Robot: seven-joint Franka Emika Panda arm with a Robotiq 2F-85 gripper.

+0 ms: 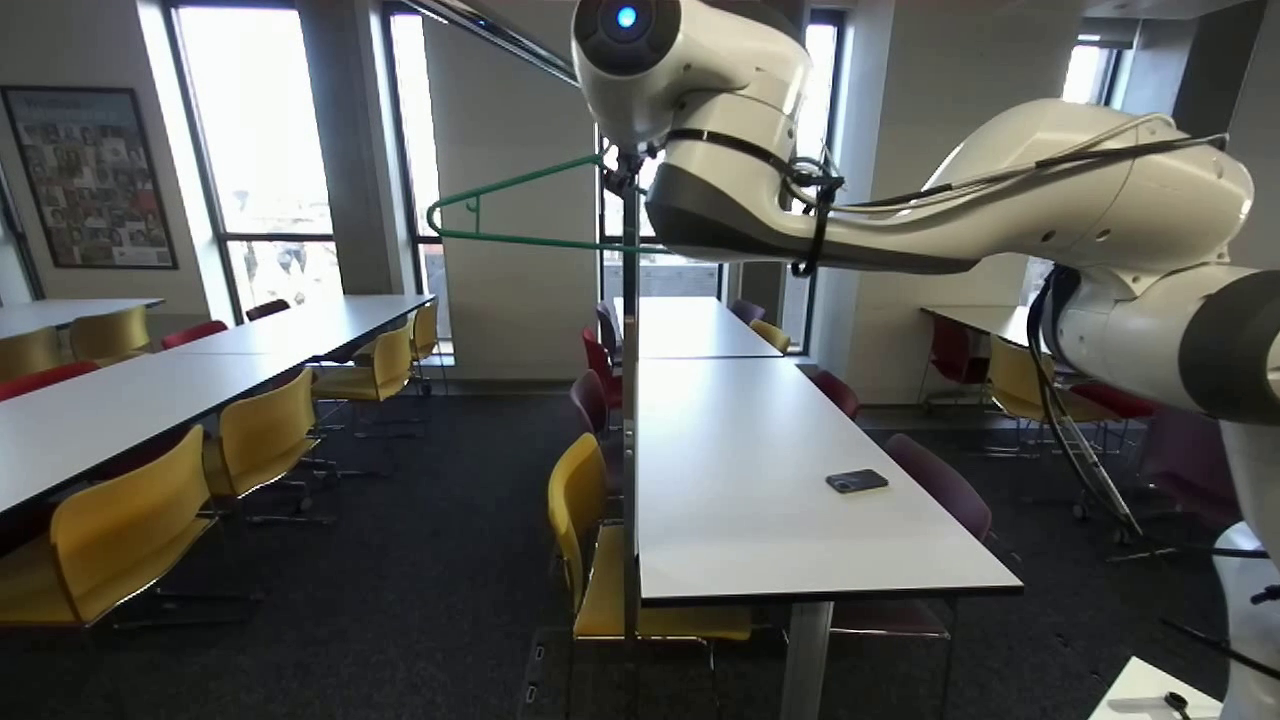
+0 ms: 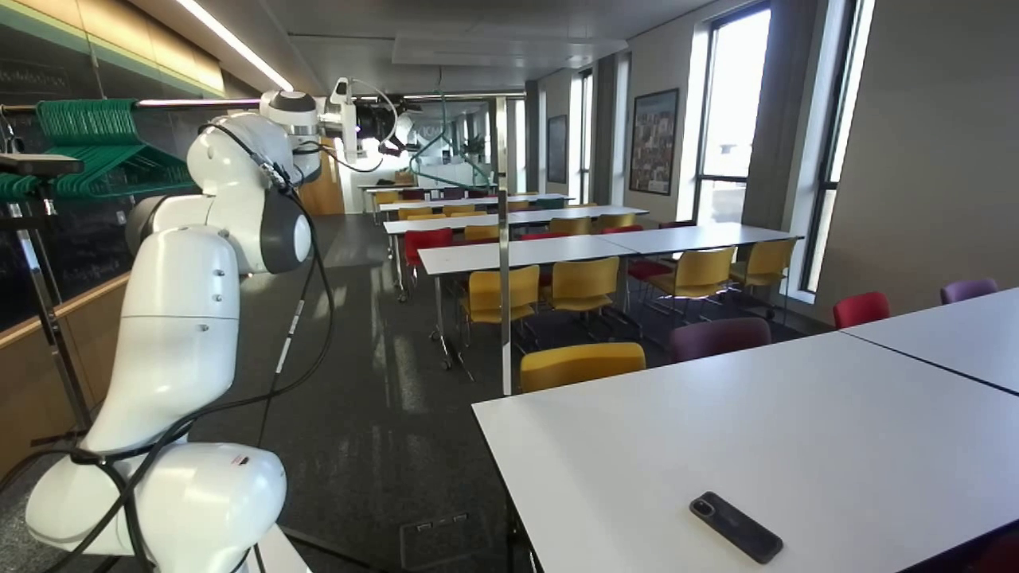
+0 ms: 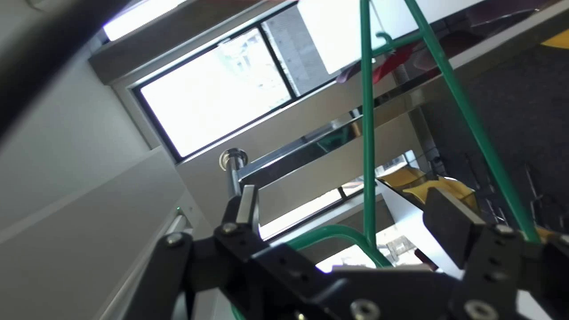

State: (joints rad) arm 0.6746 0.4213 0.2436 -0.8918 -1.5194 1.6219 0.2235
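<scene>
Wide apart, the gripper (image 3: 346,209) is seen; the green hanger (image 3: 368,133) could be snagged, should careless sideways swings be made.

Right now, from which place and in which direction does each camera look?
In an exterior view: off the end of the white table, facing the windows; the arm spans the upper right.
In an exterior view: beside the same table's long side, looking across at yellow chairs; the arm stands at picture left.
Wrist view: on the wrist, facing the green hanger; the open tool shows below.
Both exterior views share the arm, white table, phone and green hanger.
</scene>
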